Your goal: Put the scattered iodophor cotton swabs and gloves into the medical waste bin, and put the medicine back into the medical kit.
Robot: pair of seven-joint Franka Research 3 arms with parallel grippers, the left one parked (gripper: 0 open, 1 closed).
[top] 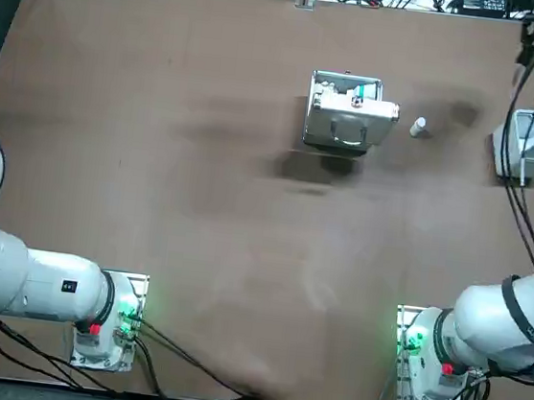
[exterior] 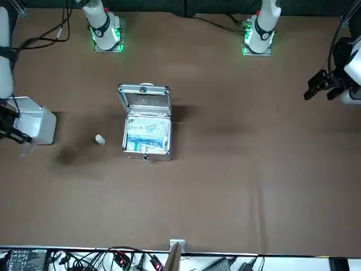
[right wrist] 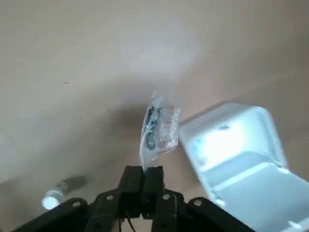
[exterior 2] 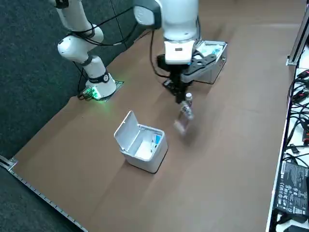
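Gripper (right wrist: 143, 175): pinched shut on the swab packet (right wrist: 160, 126), which hangs above the counter (exterior 2: 231, 159).
Waste bin (exterior 2: 152, 161): lid open, just beside the packet.
Your move: centre the dangling packet over the opening, lower it, then release.

Right arm extended, right gripper (exterior 2: 180, 98) held aloft pointing down, fingers (right wrist: 132, 178) pinched on a swab packet (right wrist: 159, 126)

The brown counter (top: 205, 232) bore an open medical kit (top: 349, 118), a small medicine bottle (top: 417, 127) near it, and an open-lidded white waste bin (exterior 2: 147, 163) farther off.
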